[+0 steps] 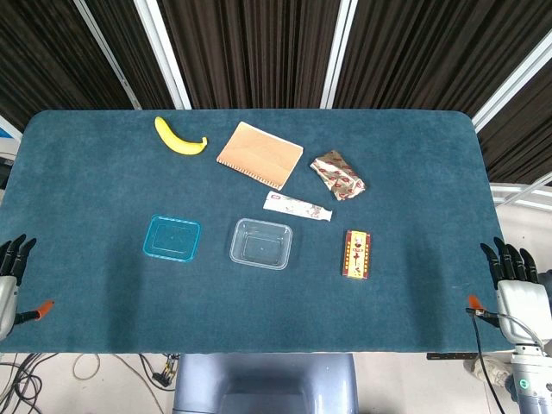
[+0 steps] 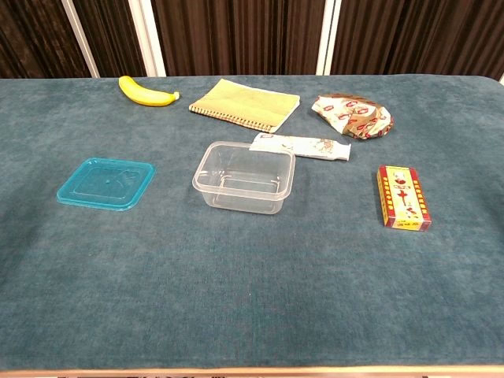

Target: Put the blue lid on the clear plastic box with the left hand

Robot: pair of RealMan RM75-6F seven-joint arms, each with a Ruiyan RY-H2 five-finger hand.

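The blue lid (image 1: 172, 238) (image 2: 105, 183) lies flat on the teal table, left of the clear plastic box (image 1: 261, 243) (image 2: 244, 177), which stands upright with nothing in it. A gap of bare cloth separates the two. My left hand (image 1: 10, 280) hangs at the table's near-left edge, fingers straight and apart, holding nothing, well left of the lid. At the near-right edge my right hand (image 1: 516, 285) rests the same way, fingers extended, holding nothing. Neither hand shows in the chest view.
A banana (image 1: 179, 138) and a spiral notebook (image 1: 260, 154) lie at the back. A crumpled snack wrapper (image 1: 338, 174) sits back right, a flat sachet (image 1: 297, 206) just behind the box, and a red card box (image 1: 356, 254) to the box's right.
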